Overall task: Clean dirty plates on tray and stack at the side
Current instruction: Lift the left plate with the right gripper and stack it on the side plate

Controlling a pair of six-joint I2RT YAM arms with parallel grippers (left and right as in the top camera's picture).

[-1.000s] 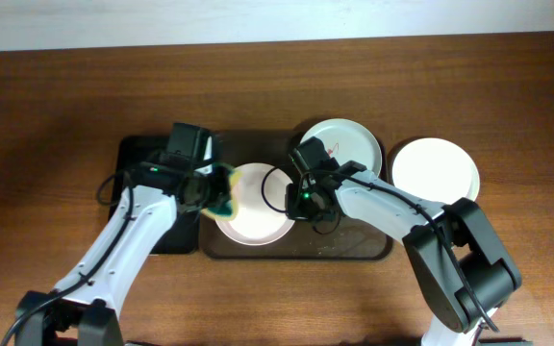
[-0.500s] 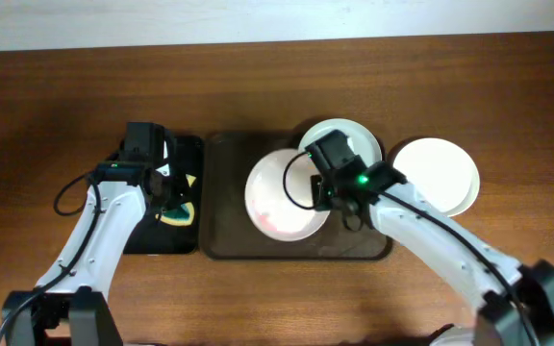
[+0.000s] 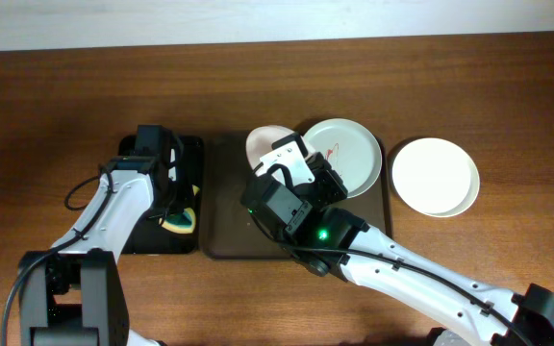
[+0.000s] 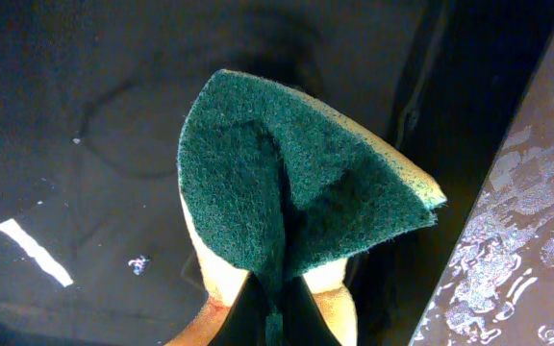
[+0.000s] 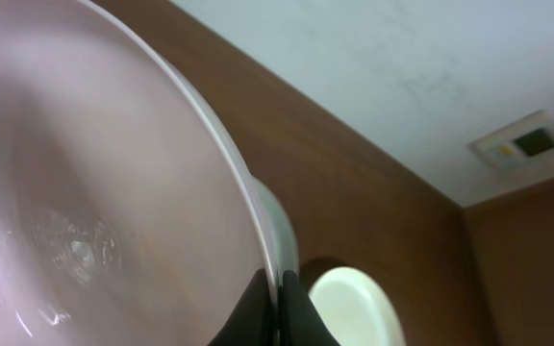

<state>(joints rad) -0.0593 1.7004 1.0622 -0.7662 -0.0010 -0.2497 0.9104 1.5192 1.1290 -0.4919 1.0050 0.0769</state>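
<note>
— Two sets of fingers: open or closed?
— Both closed. The left gripper (image 4: 269, 306) pinches a folded sponge (image 4: 296, 192), green scouring side out, over the black tray (image 4: 85, 144) at the overhead view's left.
— And the right?
— The right gripper (image 5: 279, 306) clamps the rim of a tilted plate (image 5: 94, 211), held on edge over the upper middle of the brown tray (image 3: 221, 207). Its centre looks wet, possibly pinkish.
— The other plates?
— A smeared plate (image 3: 349, 154) lies at the tray's upper right corner. A third plate (image 3: 436, 176) sits on the wooden table (image 3: 508, 86), right of the tray.
— Farther off?
— Droplets on the brown tray's floor, dark wood grain all round, then a white wall (image 3: 258, 19) along the top edge.
</note>
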